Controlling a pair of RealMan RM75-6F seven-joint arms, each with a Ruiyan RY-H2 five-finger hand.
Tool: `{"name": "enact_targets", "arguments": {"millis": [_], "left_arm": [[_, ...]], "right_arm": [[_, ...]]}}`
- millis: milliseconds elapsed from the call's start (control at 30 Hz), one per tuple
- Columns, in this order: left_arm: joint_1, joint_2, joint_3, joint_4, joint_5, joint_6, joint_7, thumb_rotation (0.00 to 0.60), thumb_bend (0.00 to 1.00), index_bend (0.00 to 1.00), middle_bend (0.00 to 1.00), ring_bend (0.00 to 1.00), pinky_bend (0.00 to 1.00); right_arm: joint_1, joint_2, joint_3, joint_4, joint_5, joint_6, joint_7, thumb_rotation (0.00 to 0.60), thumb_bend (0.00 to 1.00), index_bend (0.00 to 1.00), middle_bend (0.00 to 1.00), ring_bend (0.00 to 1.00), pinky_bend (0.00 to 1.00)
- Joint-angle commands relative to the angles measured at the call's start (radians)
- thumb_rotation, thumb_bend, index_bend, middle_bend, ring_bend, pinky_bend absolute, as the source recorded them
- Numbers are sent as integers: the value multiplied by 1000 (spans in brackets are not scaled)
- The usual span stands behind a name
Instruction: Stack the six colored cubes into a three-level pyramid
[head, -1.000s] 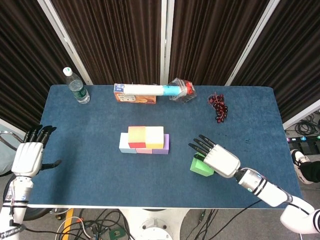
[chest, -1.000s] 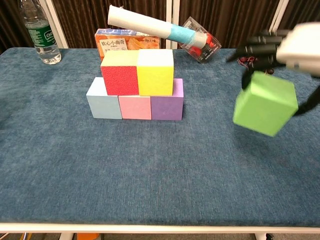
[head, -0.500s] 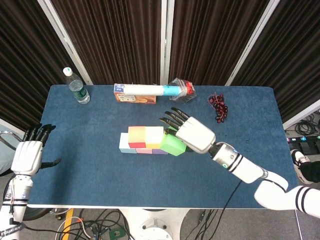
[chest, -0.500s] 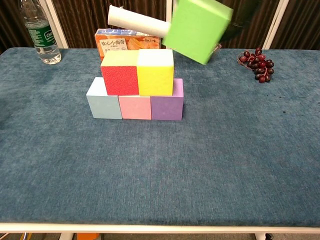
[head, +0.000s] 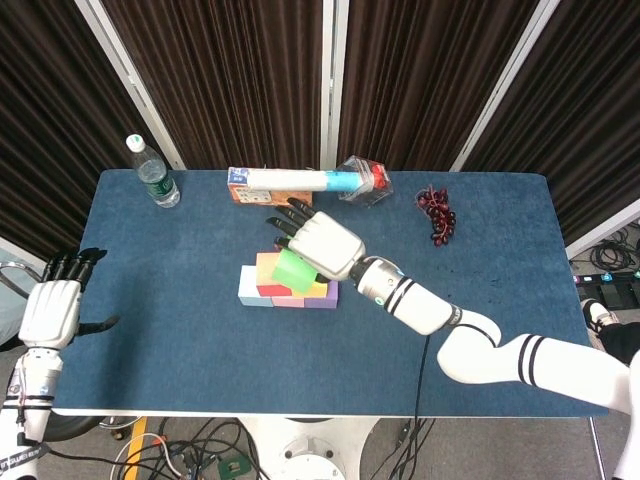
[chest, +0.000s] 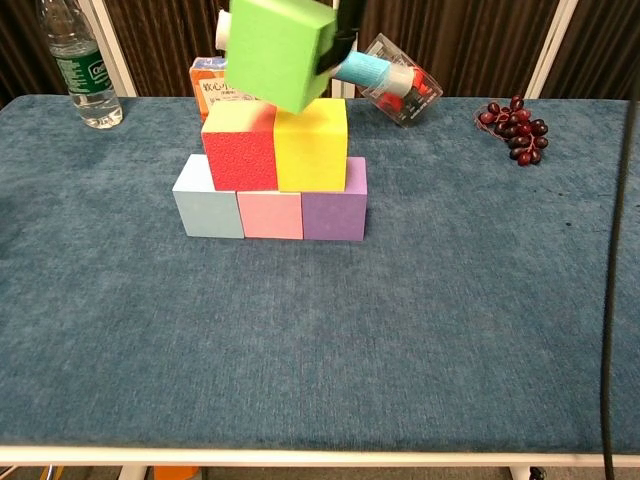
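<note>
Swinging left, my right hand now holds the green cube tilted just above the red cube and yellow cube; my left hand idles open.

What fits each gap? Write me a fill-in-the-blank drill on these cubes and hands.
1. The right hand holds the ____ cube above the stack.
2. In the bottom row, the pink cube sits between the light blue cube and the ____ cube.
3. Beside the yellow cube on the second level sits the ____ cube.
4. The left hand holds ____.

Missing words: green; purple; red; nothing
</note>
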Motion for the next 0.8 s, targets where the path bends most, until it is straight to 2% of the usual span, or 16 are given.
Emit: {"name": "enact_targets", "arguments": {"millis": [33, 200, 467, 567, 700, 800], "left_arm": [[0, -1, 0, 2, 0, 0, -3, 600, 0, 146, 104, 46, 64], [-1, -2, -1, 5, -2, -1, -5, 600, 0, 146, 104, 46, 65], [0, -3, -1, 3, -5, 0, -3, 600, 0, 146, 104, 46, 65], [0, -3, -2, 4, -5, 1, -4, 600, 0, 146, 104, 46, 64], [1, -3, -2, 4, -5, 2, -5, 600, 0, 146, 104, 46, 64], [2, -3, -1, 3, -3, 5, -6, 600, 0, 146, 104, 46, 64]], "right_arm": [[32, -19, -6, 20, 38, -17, -45, 600, 147, 450, 93, 0, 0], [63, -29, -31, 40, 79, -19, -109, 600, 146, 444, 89, 0, 0], [93, -49, -54, 54, 106, -9, -142, 600, 145, 390, 76, 0, 0], [98, -52, -63, 54, 110, -5, -144, 600, 113, 293, 65, 0, 0], [102, -51, -76, 44, 124, 4, -155, 600, 78, 100, 41, 0, 0], [102, -46, -79, 30, 140, 14, -159, 600, 56, 8, 29, 0, 0]]}}
